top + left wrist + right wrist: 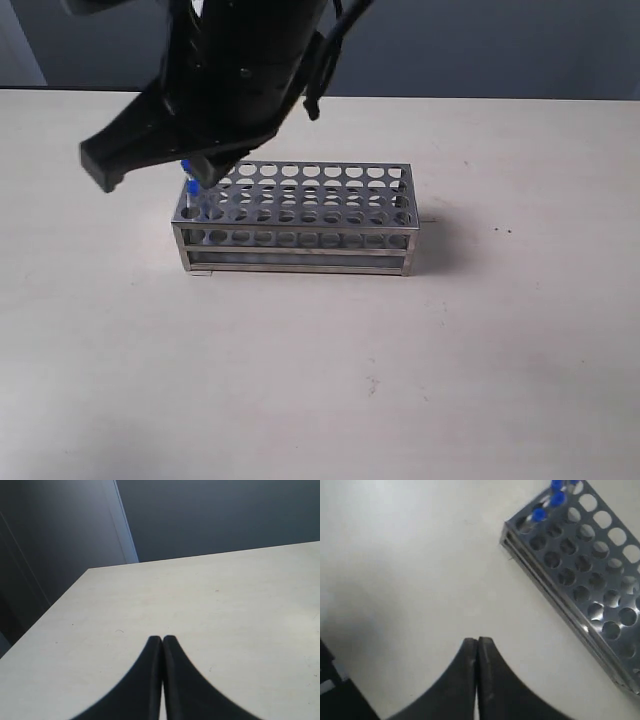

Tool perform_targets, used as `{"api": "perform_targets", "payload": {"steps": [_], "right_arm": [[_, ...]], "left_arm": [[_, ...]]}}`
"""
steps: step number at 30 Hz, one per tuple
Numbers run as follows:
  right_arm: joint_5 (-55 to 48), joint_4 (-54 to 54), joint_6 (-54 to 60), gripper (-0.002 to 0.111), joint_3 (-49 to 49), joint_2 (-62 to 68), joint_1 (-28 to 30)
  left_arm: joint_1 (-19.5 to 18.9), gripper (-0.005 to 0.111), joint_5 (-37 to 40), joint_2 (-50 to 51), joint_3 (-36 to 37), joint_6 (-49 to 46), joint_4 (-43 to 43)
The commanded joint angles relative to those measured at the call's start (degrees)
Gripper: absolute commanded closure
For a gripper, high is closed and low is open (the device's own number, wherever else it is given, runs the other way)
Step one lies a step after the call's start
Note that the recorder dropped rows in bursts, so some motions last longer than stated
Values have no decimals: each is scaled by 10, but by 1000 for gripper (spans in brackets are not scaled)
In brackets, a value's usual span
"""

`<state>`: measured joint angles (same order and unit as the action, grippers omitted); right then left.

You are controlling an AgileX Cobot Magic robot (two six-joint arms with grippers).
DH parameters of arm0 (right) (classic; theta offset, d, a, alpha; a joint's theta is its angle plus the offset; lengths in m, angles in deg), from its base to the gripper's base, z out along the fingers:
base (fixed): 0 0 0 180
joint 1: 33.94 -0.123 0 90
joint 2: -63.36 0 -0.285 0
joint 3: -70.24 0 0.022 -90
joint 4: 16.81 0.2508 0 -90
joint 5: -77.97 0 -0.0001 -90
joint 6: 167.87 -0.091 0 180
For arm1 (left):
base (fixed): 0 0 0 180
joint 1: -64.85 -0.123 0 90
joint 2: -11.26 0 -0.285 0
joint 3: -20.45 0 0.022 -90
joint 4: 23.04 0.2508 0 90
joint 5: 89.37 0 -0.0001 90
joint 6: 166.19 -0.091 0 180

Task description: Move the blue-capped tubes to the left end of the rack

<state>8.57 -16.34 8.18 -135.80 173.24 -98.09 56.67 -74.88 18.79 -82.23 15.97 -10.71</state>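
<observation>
The work surface is a pale matt table (300, 400) set against a dark wall (500, 50); the rack (300, 264) stands near its middle, long side toward the exterior camera. The blue-capped tubes (557, 499) sit together in holes at the rack's left end; the right wrist view shows four blue caps there, and every other hole in view appears empty. Judge the task complete or very nearly so; verify that no tube stands elsewhere, since a black arm (230, 80) hangs over the left end and hides part of the back rows; this is the right arm. The left gripper (162, 641) has its jaws pressed together with nothing between them, over bare table; the right gripper (478, 642) is likewise closed and empty, near the capped end and not touching the rack. You have wide bare table in front of and to the right of the rack; note the table edge (55, 605) in the left wrist view; direct any retreat upward, away from the caps.
</observation>
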Motion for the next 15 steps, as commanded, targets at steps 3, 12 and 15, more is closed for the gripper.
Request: {"api": "perform_targets", "payload": {"steps": [3,12,15], "right_arm": [[-6,-28,-11,109,1,-99,-84],[-6,-51,-60,109,1,-206,-139],[-6,-48,-77,109,1,-238,-149]], "left_arm": [[-2,106,-8,3,-1,2,0],[-2,106,-8,3,-1,2,0],[-2,106,-8,3,-1,2,0]]}}
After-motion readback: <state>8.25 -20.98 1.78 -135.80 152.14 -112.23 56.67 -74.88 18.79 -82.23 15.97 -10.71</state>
